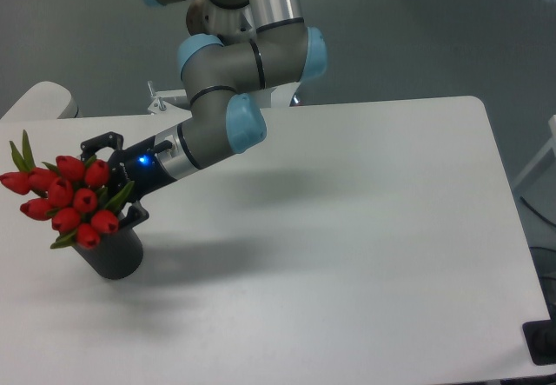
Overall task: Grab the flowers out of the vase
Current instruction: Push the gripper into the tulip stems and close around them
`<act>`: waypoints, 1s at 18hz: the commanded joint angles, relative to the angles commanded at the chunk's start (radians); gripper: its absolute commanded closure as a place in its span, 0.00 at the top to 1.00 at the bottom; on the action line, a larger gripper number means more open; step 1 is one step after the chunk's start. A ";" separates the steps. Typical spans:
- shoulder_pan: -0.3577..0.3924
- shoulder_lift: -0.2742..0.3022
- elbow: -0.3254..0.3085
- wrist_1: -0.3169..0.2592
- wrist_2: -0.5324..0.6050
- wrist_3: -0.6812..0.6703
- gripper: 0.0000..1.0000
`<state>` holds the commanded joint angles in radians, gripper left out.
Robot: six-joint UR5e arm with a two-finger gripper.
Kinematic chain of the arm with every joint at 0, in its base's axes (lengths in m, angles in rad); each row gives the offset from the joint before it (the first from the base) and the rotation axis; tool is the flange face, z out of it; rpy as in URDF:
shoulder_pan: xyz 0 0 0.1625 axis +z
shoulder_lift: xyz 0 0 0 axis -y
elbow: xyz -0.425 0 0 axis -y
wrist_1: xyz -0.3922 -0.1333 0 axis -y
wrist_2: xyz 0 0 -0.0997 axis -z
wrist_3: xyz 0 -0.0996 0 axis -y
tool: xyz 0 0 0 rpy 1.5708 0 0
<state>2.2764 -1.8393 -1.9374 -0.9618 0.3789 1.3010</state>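
Note:
The flowers point(69, 198), a tight bunch of red tulip buds with green leaves, stand in the dark grey vase point(115, 253) near the table's left edge and lean to the left. My gripper point(122, 181) reaches in from the right at bud height. Its jaws are spread wide. One finger point(102, 142) is above the bunch and the other finger point(139, 216) is just above the vase's rim on the right. The right side of the bunch lies between them. I cannot tell if the fingers touch the buds. The stems are hidden in the vase.
The white table point(365, 229) runs to the right and front. A white rounded object point(43, 100) sits behind the far left corner. A small metal bracket point(161, 100) is by the arm's base. A black object point(543, 341) is at the right front edge.

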 joint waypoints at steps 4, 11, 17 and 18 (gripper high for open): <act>0.000 0.009 0.000 0.006 0.000 -0.005 0.24; 0.000 0.032 0.009 0.006 -0.018 -0.025 0.23; 0.002 0.034 0.090 0.009 -0.074 -0.147 0.24; 0.003 0.032 0.109 0.009 -0.077 -0.172 0.24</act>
<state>2.2795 -1.8070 -1.8287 -0.9526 0.3022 1.1293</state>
